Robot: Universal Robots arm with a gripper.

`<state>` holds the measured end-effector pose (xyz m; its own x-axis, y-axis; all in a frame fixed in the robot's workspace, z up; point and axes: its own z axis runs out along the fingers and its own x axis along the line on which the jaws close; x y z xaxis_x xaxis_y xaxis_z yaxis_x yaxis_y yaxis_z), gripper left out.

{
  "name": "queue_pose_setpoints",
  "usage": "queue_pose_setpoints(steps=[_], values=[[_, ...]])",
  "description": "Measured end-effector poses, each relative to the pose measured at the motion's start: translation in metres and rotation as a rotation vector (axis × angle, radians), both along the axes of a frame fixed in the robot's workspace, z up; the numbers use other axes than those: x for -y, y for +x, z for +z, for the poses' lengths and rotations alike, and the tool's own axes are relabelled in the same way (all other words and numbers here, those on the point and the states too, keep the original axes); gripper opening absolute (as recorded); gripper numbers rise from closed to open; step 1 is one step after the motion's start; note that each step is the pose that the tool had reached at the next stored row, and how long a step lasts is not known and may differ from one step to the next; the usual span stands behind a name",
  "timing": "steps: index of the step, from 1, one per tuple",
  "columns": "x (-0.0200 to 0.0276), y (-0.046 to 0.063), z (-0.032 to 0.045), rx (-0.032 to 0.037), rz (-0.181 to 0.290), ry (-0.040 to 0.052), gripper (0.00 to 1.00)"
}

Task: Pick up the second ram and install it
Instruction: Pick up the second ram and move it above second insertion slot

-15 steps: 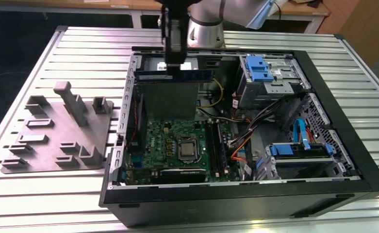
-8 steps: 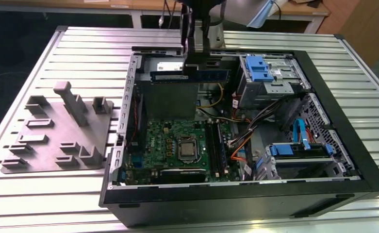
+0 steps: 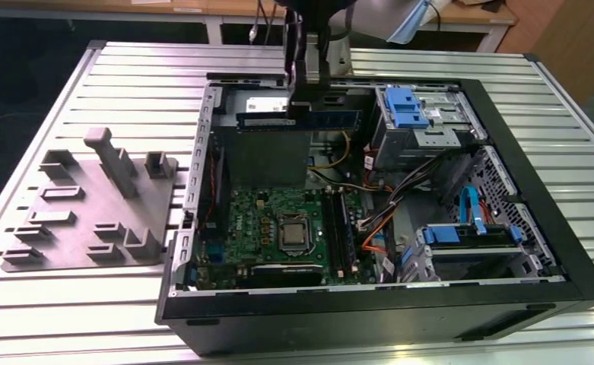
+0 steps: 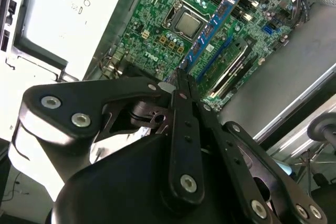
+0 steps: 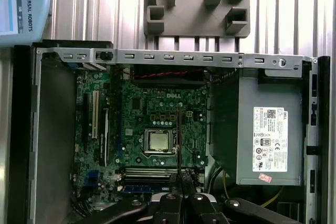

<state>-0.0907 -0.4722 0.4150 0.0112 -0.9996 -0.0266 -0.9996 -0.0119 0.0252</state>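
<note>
Above case (image 3: 378,308): gripper (image 3: 303,112) pinching ram (image 3: 332,118); carry step, I judge; seating wants square alignment over slot (image 3: 335,228).

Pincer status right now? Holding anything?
Pincer: closed, holding the memory stick.

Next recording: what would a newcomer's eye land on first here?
The gripper, shut on the second ram, hangs over the open computer case, its green motherboard exposed. On the exterior view's left, a grey fixture plate lies on the slatted table.
</note>
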Motion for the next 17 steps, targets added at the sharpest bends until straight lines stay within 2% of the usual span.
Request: queue_pose_setpoints(steps=[17], values=[[0.0,0.004,-0.0302,0.0,0.0,0.0012,0.11]])
